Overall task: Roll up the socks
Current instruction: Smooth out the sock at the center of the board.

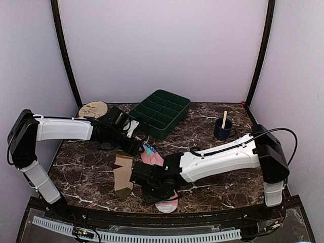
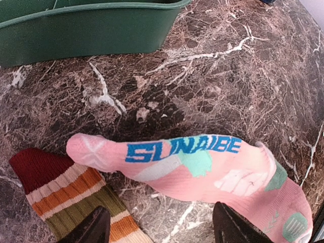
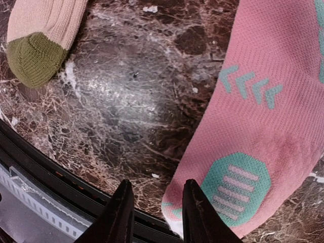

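The pink sock [image 1: 152, 156] with teal and white patches lies flat on the marble table, running from mid-table to the front edge. The striped sock [image 1: 123, 172] lies just left of it, olive toe toward the front. My left gripper [image 2: 162, 230] is open and empty, hovering over the pink sock's [image 2: 202, 167] far end, beside the striped sock's maroon heel [image 2: 38, 169]. My right gripper [image 3: 157, 212] is partly closed, low over the table just left of the pink sock's [image 3: 263, 116] near end. The olive toe [image 3: 33, 58] shows at the upper left.
A green compartment tray [image 1: 161, 112] stands at the back, close behind my left gripper [image 2: 86, 25]. A blue cup with a wooden stick [image 1: 223, 129] is at the back right, and a round beige disc [image 1: 93, 108] at the back left. The table's black front rail [image 3: 45, 172] is right by my right gripper.
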You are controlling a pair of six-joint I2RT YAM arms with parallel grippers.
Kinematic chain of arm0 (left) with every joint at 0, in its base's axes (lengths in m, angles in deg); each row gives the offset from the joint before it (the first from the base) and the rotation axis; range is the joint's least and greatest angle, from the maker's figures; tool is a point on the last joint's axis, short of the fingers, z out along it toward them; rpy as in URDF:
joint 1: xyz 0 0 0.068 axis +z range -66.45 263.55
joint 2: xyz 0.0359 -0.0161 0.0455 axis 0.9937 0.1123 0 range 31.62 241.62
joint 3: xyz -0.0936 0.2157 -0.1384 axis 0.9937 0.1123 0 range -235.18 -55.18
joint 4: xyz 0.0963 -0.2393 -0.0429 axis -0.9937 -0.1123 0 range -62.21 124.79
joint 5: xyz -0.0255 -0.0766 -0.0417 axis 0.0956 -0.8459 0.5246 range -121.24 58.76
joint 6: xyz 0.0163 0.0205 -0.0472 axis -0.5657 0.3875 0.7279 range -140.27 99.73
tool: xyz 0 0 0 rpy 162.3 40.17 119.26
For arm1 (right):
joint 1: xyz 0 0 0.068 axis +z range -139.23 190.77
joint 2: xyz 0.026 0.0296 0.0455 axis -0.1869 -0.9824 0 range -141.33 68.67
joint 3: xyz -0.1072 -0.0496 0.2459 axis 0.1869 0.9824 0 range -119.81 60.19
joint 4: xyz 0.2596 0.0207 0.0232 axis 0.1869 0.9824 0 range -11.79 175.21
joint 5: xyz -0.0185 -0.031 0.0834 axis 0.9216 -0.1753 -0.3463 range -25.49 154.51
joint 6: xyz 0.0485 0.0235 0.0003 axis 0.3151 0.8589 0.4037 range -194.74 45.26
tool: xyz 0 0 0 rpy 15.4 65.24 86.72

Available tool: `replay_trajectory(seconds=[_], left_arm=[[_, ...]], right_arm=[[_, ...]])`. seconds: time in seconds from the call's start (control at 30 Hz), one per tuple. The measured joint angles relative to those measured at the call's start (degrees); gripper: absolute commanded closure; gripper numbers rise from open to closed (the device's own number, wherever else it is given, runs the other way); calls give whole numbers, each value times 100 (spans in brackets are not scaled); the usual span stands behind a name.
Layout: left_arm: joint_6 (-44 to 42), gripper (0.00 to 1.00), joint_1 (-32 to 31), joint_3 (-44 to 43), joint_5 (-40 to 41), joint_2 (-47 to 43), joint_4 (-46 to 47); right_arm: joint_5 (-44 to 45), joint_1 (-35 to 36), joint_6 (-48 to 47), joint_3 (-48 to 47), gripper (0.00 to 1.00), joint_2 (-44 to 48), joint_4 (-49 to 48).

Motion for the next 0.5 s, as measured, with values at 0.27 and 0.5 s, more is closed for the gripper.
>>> replay_trajectory(seconds=[0.27, 0.5], left_arm=[[-122, 29, 46, -66, -24, 433, 151], [35, 29, 57, -332, -44, 1064, 262]], right_arm=[[42, 28, 492, 407, 70, 262, 33], [-22, 50, 761, 1143, 70, 699, -55]])
